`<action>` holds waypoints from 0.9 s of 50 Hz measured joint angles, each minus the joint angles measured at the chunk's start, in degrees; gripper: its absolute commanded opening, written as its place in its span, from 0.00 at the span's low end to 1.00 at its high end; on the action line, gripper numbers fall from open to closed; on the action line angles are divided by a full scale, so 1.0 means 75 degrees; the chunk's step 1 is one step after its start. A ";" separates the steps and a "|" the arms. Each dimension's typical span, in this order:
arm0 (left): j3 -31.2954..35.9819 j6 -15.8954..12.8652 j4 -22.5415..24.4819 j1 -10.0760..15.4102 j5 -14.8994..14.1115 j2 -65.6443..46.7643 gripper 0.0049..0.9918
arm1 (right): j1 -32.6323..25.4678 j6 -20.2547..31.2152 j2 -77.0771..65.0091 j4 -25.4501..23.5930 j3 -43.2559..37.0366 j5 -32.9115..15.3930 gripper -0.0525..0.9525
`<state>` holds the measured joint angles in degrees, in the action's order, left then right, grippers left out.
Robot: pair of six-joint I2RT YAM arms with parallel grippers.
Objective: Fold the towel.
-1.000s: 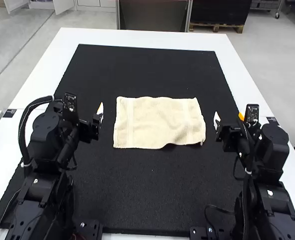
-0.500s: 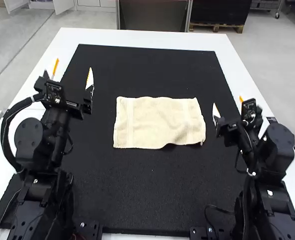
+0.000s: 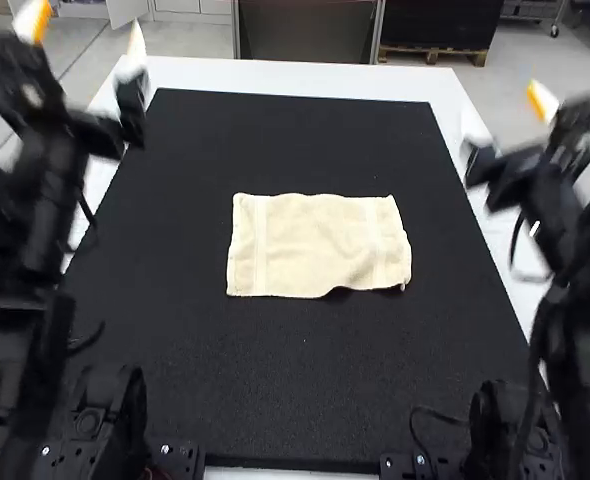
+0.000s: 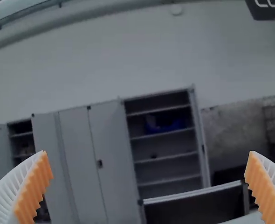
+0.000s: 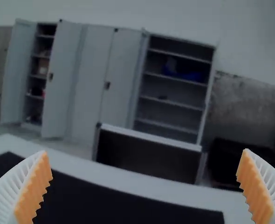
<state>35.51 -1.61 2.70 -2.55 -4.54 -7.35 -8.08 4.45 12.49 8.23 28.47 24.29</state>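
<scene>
Since the earlier high views, both arms have risen and swung outward; the towel hasn't moved, so prob. a retreat, fold maybe done. It's a flat rectangle, near edge wavy, mid-mat on the desk, between & well apart from L claw and R claw, both wide open, empty.

cream towel | flat, near edge wavy | on black mat
</scene>
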 measured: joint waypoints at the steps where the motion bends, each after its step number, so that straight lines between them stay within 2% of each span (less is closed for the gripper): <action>1: 0.0271 0.0134 -0.0108 -0.0023 -0.0017 -0.0224 0.98 | -0.0020 -0.0221 0.0245 -0.0187 0.0338 0.0055 0.97; 5: 0.1676 0.0717 -0.0935 -0.0061 -0.0335 -0.1580 0.98 | -0.0085 -0.1008 0.1702 -0.1107 0.2189 0.0289 0.97; 8: 0.2789 0.1075 -0.1886 -0.0058 -0.0679 -0.2926 0.98 | -0.0090 -0.1454 0.2780 -0.1789 0.3357 0.0481 0.97; 10: 0.3299 0.1311 -0.2270 -0.0041 -0.0868 -0.3783 0.98 | -0.0090 -0.1679 0.3585 -0.2028 0.3987 0.0624 0.97; 13: 0.3719 0.1635 -0.2445 0.0061 -0.1134 -0.5077 0.98 | -0.0087 -0.1868 0.4511 -0.2081 0.4380 0.0758 0.97; 20: 0.3657 0.2069 -0.1658 0.0644 -0.1361 -0.7513 0.98 | 0.0242 -0.2066 0.6851 -0.1705 0.4465 0.0772 0.97; 23: 0.3381 0.2174 -0.1105 0.0921 -0.1405 -0.8212 0.97 | 0.0495 -0.1912 0.7766 -0.1682 0.4465 0.0632 0.97; 27: 0.3005 0.2256 -0.0574 0.1107 -0.1478 -0.8816 0.98 | 0.0726 -0.1606 0.8868 -0.1565 0.4459 0.0428 0.97; 33: 0.2585 0.2241 0.0160 0.1230 -0.1501 -0.9489 0.98 | 0.0871 -0.1169 0.9865 -0.1303 0.4465 0.0192 0.97; 36: 0.2407 0.2197 0.0495 0.1376 -0.1504 -0.9777 0.97 | 0.0973 -0.0874 1.0299 -0.1195 0.4462 0.0087 0.97; 41: 0.2174 0.2186 0.1046 0.1667 -0.1513 -1.0282 0.97 | 0.1090 -0.0580 1.0911 -0.0565 0.4485 0.0003 0.97; 45: 0.2151 0.2177 0.1486 0.1839 -0.1515 -1.0844 0.97 | 0.1125 -0.0321 1.1514 -0.0484 0.4663 -0.0029 0.97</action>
<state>51.64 14.72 13.85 11.25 -15.90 -88.68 0.36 2.04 98.85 4.60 63.44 24.08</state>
